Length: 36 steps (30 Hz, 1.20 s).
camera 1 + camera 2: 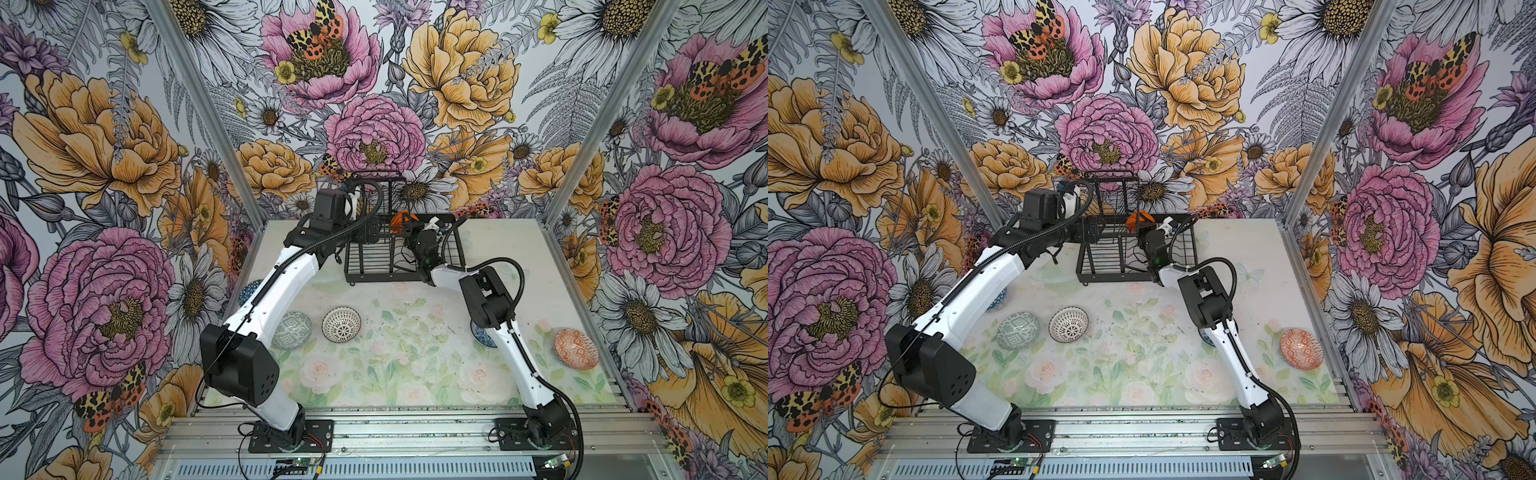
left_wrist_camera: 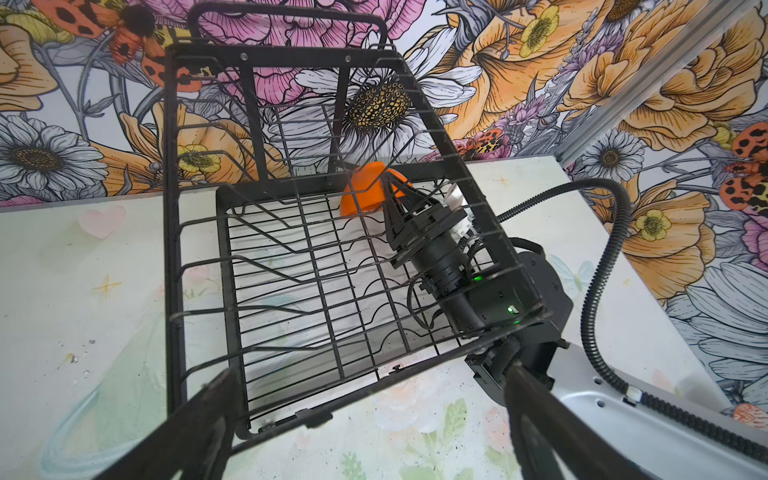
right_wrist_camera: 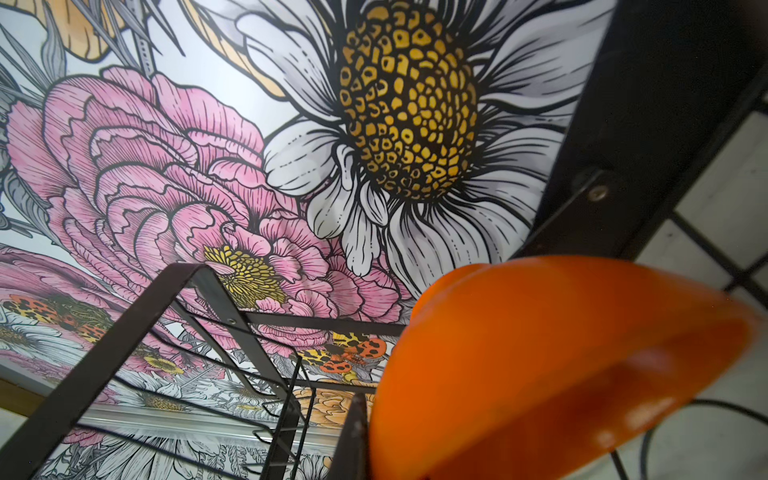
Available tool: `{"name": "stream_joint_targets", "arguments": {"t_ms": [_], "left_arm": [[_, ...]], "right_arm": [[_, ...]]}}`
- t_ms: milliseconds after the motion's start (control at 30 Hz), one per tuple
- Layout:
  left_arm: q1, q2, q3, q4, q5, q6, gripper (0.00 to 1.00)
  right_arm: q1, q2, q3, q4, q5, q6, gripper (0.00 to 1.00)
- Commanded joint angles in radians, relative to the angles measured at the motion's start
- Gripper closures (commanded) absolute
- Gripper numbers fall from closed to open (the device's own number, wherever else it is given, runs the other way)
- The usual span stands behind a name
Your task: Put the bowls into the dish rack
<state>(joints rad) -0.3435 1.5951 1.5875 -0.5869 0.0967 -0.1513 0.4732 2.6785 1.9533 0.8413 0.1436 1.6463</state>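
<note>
- Floral-papered walls are enclosing the tabletop [image 1: 395, 353].
- Orange bowl [image 2: 359, 195] is being pinched at its rim by the right claw [image 2: 388, 185], with the dish rack [image 2: 171, 232] beneath it; the bowl is judged light, stiff and slick.
- Left claw [image 2: 370, 374] is being held spread, empty.

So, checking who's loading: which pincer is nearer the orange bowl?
Right. The right pincer grips the orange bowl inside the dish rack; the left pincer, open, is across the rack from it.
</note>
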Motion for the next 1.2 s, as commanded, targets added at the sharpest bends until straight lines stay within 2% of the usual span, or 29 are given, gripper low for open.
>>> {"name": "stream_joint_targets", "arguments": {"t_ms": [0, 200, 300, 733, 967, 1167], "left_arm": [[0.003, 0.011, 0.000, -0.003, 0.021, -0.013, 0.01], [0.006, 0.010, -0.002, -0.004, 0.022, -0.013, 0.01], [0.007, 0.008, -0.006, -0.003, 0.021, -0.013, 0.01], [0.014, 0.016, -0.003, -0.002, 0.022, -0.013, 0.01], [0.013, 0.031, 0.014, -0.002, 0.024, -0.014, 0.01], [0.008, 0.025, 0.013, 0.001, 0.017, -0.014, 0.01]], "right_arm": [[0.011, 0.035, -0.013, -0.248, 0.014, 0.000, 1.00], [0.010, 0.050, 0.001, -0.245, 0.003, -0.015, 1.00], [0.005, 0.067, 0.044, -0.286, -0.045, -0.040, 1.00], [-0.005, 0.041, 0.037, -0.322, -0.087, -0.095, 1.00], [-0.007, 0.013, 0.062, -0.379, -0.084, -0.063, 1.00], [0.003, -0.039, 0.003, -0.436, -0.053, -0.002, 1.00]]}}
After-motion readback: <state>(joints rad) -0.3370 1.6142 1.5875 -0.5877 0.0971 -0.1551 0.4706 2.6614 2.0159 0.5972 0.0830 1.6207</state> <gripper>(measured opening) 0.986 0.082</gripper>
